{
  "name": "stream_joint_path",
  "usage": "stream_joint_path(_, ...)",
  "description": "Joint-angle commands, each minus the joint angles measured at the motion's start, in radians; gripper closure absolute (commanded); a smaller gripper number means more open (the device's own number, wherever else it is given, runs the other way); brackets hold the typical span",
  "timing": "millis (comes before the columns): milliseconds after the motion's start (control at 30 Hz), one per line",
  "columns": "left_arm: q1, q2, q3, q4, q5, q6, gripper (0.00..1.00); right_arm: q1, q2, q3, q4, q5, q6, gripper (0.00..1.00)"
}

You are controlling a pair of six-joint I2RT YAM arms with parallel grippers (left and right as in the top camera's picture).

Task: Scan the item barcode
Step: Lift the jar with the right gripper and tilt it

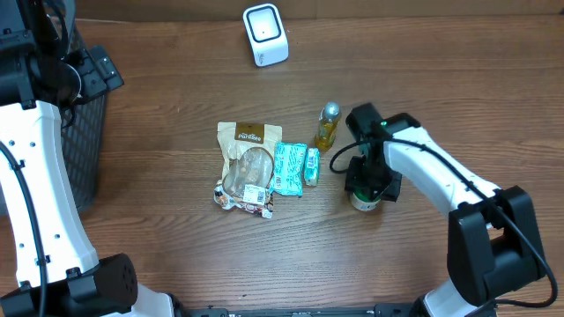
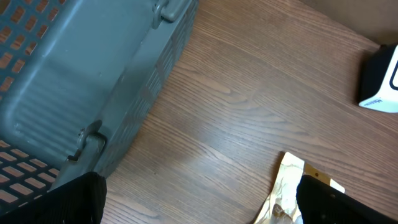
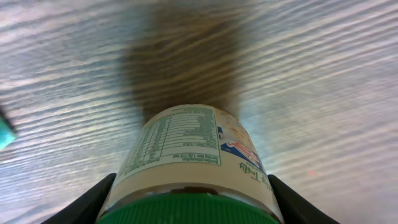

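**Right arm gripping the green-lidded jar**

On the wooden table (image 1: 176, 123) the pick-up looks to be the step in hand. The white barcode scanner (image 1: 265, 33) stands at the far edge, well apart from the green-lidded jar (image 3: 186, 155). The jar stands upright, right of the snack pouch (image 1: 247, 163).

The next move calls for a lift, then turning the label until its barcode faces the scanner.

The right gripper (image 3: 193, 202) straddles the jar, its jaws partly spread and hard against the walls. They already pinch it. The left gripper (image 2: 205, 202) hangs wide apart, holding nothing.
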Motion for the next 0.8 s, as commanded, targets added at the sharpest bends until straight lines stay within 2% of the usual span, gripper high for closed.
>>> stream_joint_path(0,-0.001,0.006,0.008,0.002,0.005,0.003,0.0,-0.017,-0.072,0.117,-0.061,-0.019,-0.009,0.39)
stream_joint_path(133,-0.001,0.006,0.008,0.002,0.005,0.003,0.0,-0.036,-0.112,0.195,-0.136,-0.186,-0.08,0.39)
stream_joint_path(300,-0.001,0.006,0.008,0.002,0.005,0.003,0.0,-0.035,-0.134,0.203,-0.147,-0.432,-0.139,0.41)
stream_joint_path(767,-0.001,0.006,0.008,0.002,0.005,0.003,0.0,-0.034,-0.134,0.202,-0.229,-0.709,-0.135,0.47)
